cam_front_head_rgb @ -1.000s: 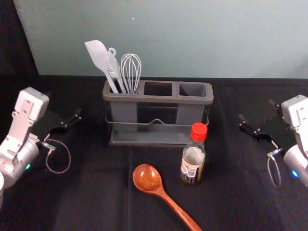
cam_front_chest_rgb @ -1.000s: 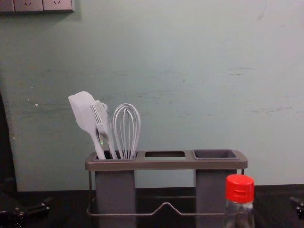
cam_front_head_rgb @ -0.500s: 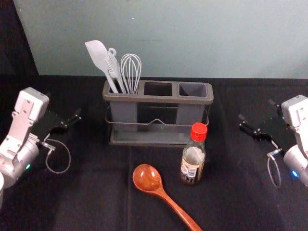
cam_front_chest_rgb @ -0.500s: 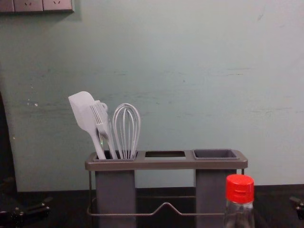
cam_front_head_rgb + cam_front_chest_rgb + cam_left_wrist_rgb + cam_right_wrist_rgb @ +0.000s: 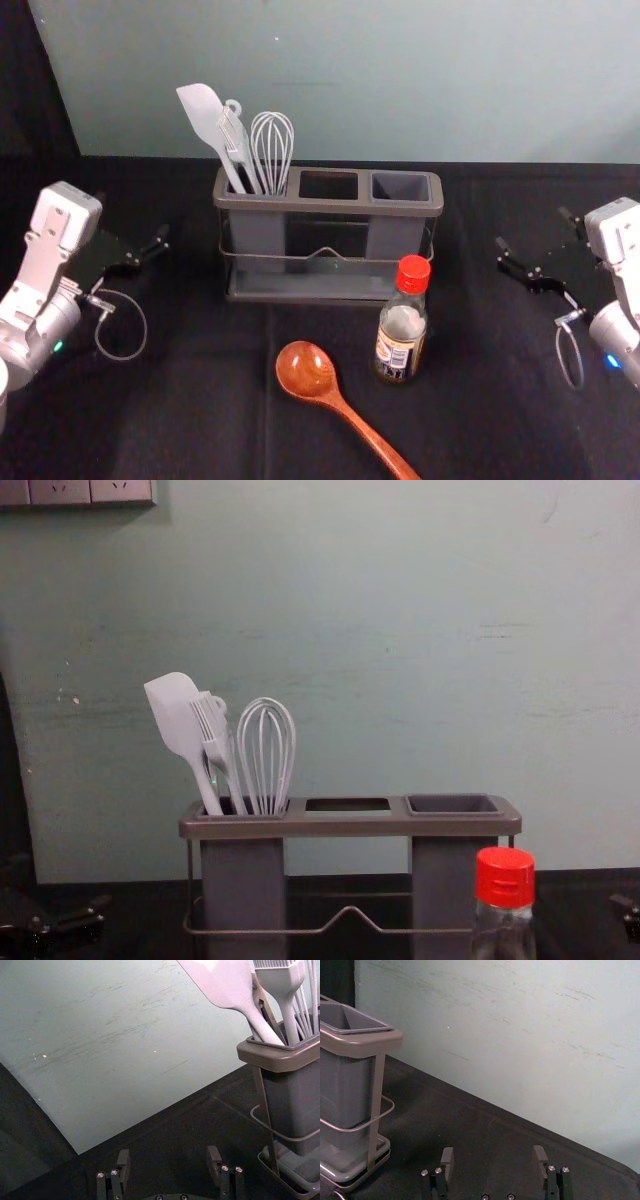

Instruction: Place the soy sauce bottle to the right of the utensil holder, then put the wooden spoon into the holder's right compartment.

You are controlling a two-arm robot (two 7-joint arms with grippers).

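Bottle (image 5: 401, 338): clear, red-capped, upright before the holder's right end
Spoon (image 5: 308, 372): glossy wood, oval bowl, lying beside the bottle
Holder (image 5: 328, 206): smooth grey, wire rail; spatula (image 5: 205, 118), brush (image 5: 236, 145), whisk (image 5: 272, 150) leaning left
Left tool (image 5: 132, 217): spread, angled inward, left of holder
Right tool (image 5: 533, 228): spread, angled inward, right of holder

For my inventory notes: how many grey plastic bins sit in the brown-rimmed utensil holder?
2: the left bin, at one end of the holder with pale kitchen utensils standing in it, and the right bin at the other end. The middle opening has none.
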